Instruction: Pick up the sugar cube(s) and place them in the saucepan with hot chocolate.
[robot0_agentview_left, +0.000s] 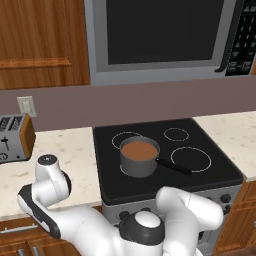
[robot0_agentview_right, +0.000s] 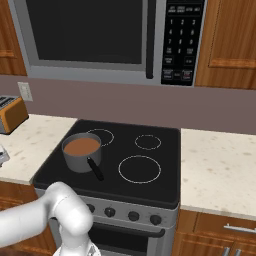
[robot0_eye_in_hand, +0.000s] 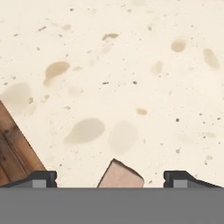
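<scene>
While the arm was folded low over the left worktop (robot0_agentview_left: 75, 150), its elbow bent near the toaster (robot0_agentview_left: 15, 137), the claw (robot0_eye_in_hand: 110, 178) pointed down at the speckled surface with its two tips spread wide apart. Between them lay a pinkish-tan sugar cube (robot0_eye_in_hand: 121, 176), touched by neither tip. On the stove (robot0_agentview_right: 150, 175), the saucepan (robot0_agentview_left: 138, 159) stood on the front left burner, its handle pointing right.

Even, soft rendered light, no glare. Faint shadow beside saucepan (robot0_agentview_left: 139, 157) on stove top (robot0_agentview_left: 210, 175). Desk (robot0_eye_in_hand: 131, 65) close-up bright, slightly soft. Base views sharp, edges undistorted.
</scene>
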